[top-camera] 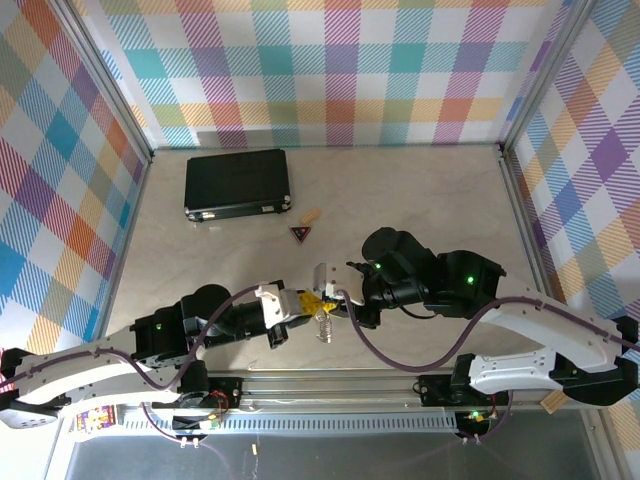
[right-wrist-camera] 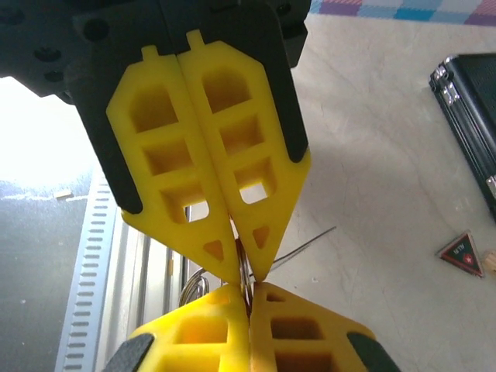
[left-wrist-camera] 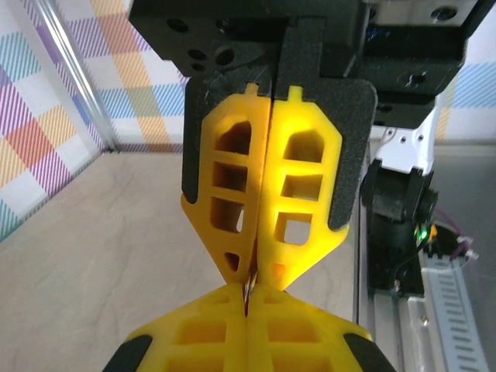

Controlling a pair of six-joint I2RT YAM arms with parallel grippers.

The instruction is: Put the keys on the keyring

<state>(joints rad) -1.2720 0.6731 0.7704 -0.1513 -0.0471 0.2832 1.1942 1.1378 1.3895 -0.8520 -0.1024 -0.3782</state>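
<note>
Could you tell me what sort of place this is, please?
Probably a robot test cell: a table boxed in by plaid walls, two arms bolted to a rail at its near edge, and a black case laid out as a prop.

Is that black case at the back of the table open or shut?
Shut: the black case lies flat, lid down on its base, silver latches along the front edge.

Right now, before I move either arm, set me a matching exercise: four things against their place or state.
Things: 1 black case; 2 red triangular trinket; 3 keys; 4 left gripper.
Places/states: A jaws shut; B far-left table; C dangling by the right gripper; D bare table, off the case's near-right corner.
Pairs: 1-B, 2-D, 3-C, 4-A.
</note>
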